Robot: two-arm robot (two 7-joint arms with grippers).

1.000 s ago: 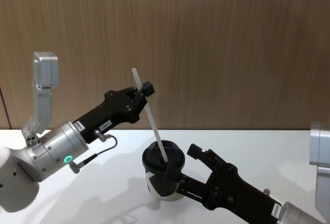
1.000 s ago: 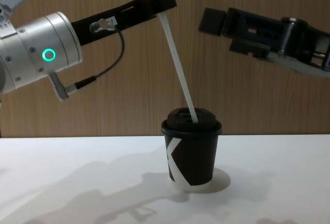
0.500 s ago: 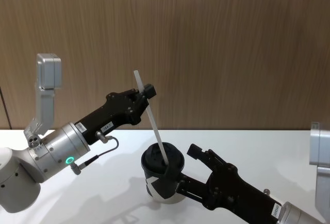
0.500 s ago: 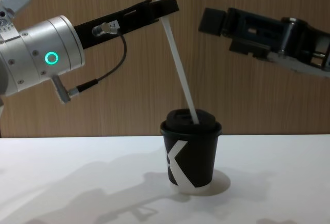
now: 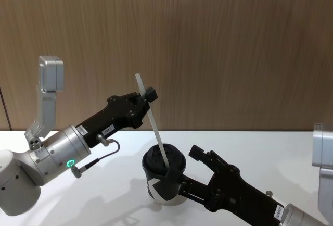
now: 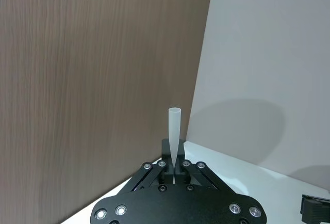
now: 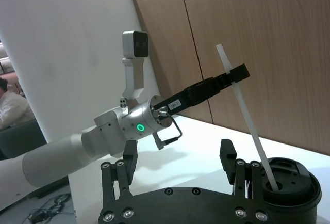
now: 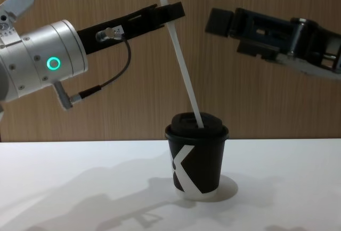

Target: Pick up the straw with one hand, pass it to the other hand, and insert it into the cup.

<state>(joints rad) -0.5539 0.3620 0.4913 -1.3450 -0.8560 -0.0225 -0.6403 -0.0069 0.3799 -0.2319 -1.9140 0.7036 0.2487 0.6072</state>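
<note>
The straw (image 5: 153, 125) leans from the left pincer (image 5: 145, 97) down into the lid of the cup (image 5: 164, 180), with its low end through the lid hole and its top end sticking out above the pincer. The left pincer, on the silver arm with the green ring (image 5: 69, 162), is clenched on the straw near the upper end; in the left wrist view the straw (image 6: 174, 133) stands out from between the closed fingers. The cup stands upright on the white table (image 5: 119, 184), its white K mark (image 8: 181, 168) facing the chest camera. The right pincer (image 5: 183, 167) is all dark and is released, its fingers spread wide. In the head view it is just beside the cup on the right side. In the chest view this right pincer (image 8: 224, 24) hangs higher than the cup and apart from the straw, holding nothing.
</note>
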